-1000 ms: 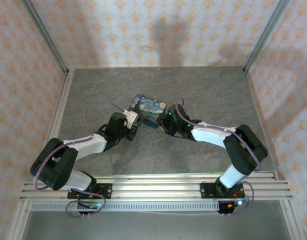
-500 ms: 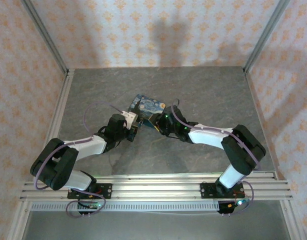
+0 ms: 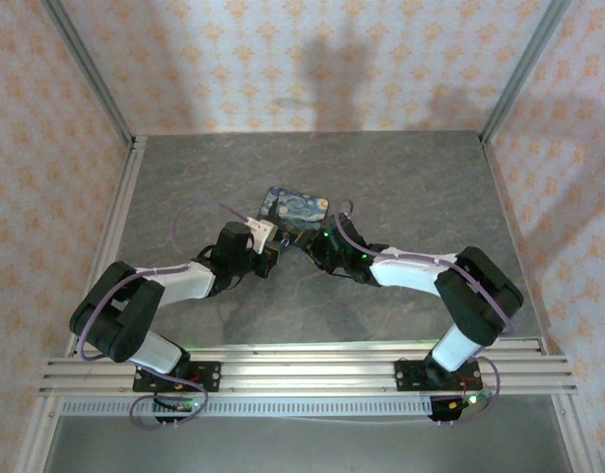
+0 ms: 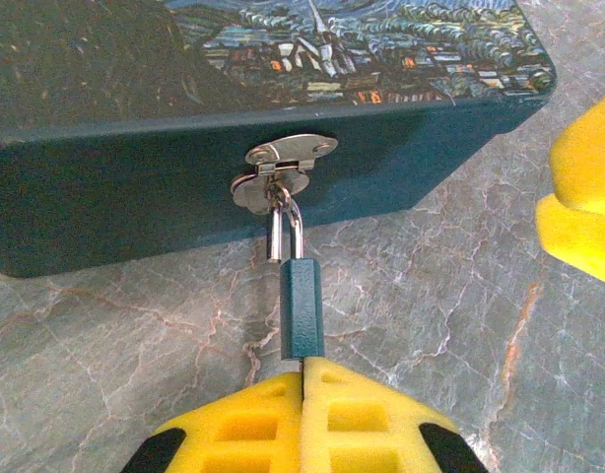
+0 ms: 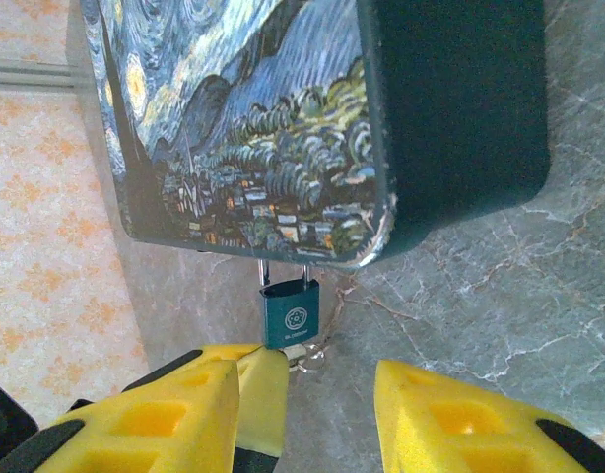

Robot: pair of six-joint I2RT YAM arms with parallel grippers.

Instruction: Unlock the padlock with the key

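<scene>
Grey marbled worktop point(image 3: 411, 187), patterned wallpaper point(image 3: 312, 59) on three sides.

Top view: painted box point(image 3: 296, 207) lies near the middle. Left claw point(image 3: 271, 254) and right claw point(image 3: 308, 241) sit close together at its near side.

Left wrist view: padlock point(image 4: 302, 307) hangs by its shackle from the box's metal hasp point(image 4: 283, 168), blue body stretched out toward the claw. Left claw is closed, fingers pressed flat together, tips touching the padlock's lower end (whether anything thin is pinched there, can't tell).

Right wrist view: padlock sits just below the box edge, a thin metal loop point(image 5: 304, 357) at its base. Right claw stands open, jaws apart and holding nothing, with the padlock just ahead of the gap.
</scene>
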